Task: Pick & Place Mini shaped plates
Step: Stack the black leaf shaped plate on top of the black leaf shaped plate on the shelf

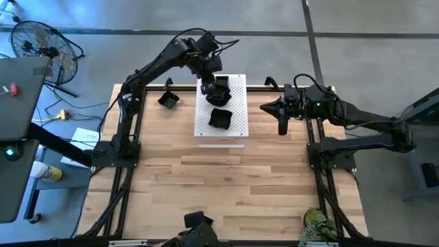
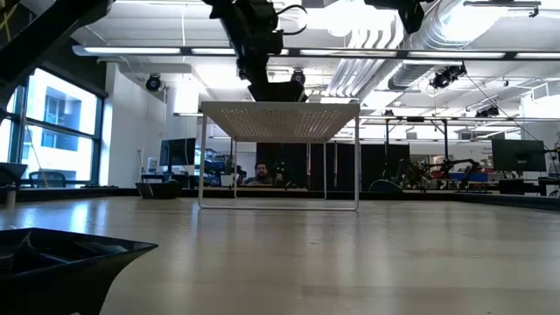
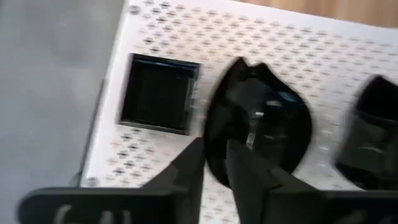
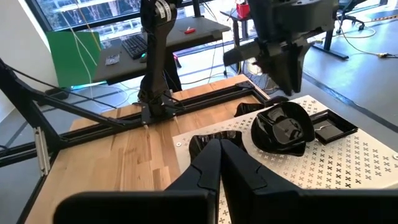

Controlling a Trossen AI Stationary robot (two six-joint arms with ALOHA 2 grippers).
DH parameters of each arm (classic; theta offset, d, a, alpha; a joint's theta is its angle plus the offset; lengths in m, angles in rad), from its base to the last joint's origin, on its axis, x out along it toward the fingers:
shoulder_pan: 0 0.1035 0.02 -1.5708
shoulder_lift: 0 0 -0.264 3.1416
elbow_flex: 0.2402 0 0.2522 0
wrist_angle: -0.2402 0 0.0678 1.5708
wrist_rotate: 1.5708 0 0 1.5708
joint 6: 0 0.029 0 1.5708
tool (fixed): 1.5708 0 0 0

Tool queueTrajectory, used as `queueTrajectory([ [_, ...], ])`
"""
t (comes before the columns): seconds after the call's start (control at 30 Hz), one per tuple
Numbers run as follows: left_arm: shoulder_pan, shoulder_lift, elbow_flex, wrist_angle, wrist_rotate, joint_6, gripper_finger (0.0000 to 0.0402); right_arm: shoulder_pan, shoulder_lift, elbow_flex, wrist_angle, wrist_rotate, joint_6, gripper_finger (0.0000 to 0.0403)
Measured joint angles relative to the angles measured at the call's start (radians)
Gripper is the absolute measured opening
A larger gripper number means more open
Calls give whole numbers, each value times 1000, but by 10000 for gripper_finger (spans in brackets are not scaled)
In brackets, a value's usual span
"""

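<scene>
A white perforated board stands raised on legs at the table's far middle. On it lie a square black plate, a rounded black plate and a wavy one. My left gripper hovers just above the rounded plate's rim, pointing steeply down, open by a narrow gap and holding nothing; the right wrist view shows it clear of that plate. My right gripper waits shut in the air right of the board.
Another black plate lies on the wood left of the board, and one sits close to the low camera. A small plant stands at the near right edge. Bare wood spreads between board and near edge. A person sits behind the table.
</scene>
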Motion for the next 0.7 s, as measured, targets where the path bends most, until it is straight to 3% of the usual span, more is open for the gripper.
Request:
queueTrajectory([
  [0.17, 0, 0, 0, 50, -86, -22, 6, 0, 0, 0, 0, 0, 0, 7],
  [0.7, 5, 68, 0, 46, -99, -79, 1, 0, 0, 0, 0, 0, -4, 7],
])
